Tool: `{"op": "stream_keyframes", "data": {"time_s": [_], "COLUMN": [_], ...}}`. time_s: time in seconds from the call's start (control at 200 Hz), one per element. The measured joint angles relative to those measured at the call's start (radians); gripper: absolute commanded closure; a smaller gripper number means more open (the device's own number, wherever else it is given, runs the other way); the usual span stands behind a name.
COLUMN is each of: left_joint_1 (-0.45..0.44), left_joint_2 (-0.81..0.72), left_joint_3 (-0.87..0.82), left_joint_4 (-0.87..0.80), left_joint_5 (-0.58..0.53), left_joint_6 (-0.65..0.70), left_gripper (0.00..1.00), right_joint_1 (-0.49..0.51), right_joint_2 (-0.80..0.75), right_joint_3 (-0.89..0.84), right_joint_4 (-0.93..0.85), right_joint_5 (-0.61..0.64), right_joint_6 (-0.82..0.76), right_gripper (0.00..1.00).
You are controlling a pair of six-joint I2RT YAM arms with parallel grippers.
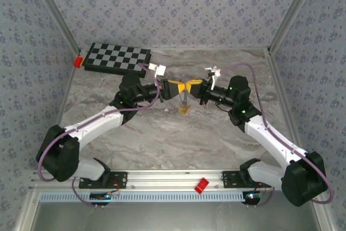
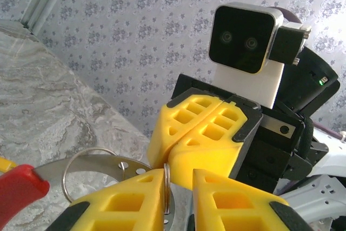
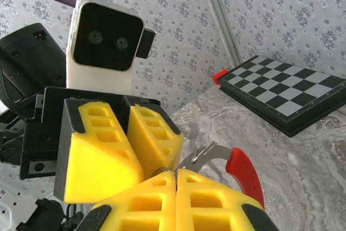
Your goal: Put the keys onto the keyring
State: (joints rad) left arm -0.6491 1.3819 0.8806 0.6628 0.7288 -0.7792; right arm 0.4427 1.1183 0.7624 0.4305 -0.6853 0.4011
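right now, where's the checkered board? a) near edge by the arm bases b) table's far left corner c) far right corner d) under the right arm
b: the checkered board lies at the far left corner of the table, with a red block at its left end

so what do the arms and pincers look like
The left arm and right arm have white shells, black joints and a purple cable each. The left pincer and right pincer have yellow fingers with rectangular cut-outs, black-edged. A white-and-black camera box sits on each wrist.
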Motion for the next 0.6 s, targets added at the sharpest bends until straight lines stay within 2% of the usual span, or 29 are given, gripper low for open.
{"op": "stream_keyframes", "data": {"time_s": [0.31,0.405,0.47,0.6], "left_joint_1": [0.0,0.0,0.0,0.002], "left_joint_2": [0.002,0.002,0.002,0.002], "left_joint_3": [-0.001,-0.001,-0.003,-0.005], "left_joint_4": [-0.001,0.0,0.0,0.002], "left_joint_5": [0.005,0.005,0.004,0.003], "left_joint_6": [0.0,0.0,-0.005,0.0], "left_gripper": [0.85,0.88,1.0,1.0], "right_joint_1": [0.0,0.0,0.0,0.0], "right_joint_2": [0.0,0.0,0.0,-0.001], "right_joint_3": [-0.006,-0.006,-0.006,-0.007], "right_joint_4": [0.001,0.001,0.003,0.004], "right_joint_5": [0.0,0.0,0.0,0.0], "right_joint_6": [0.0,0.0,0.0,0.0], "right_gripper": [1.0,1.0,1.0,1.0]}}
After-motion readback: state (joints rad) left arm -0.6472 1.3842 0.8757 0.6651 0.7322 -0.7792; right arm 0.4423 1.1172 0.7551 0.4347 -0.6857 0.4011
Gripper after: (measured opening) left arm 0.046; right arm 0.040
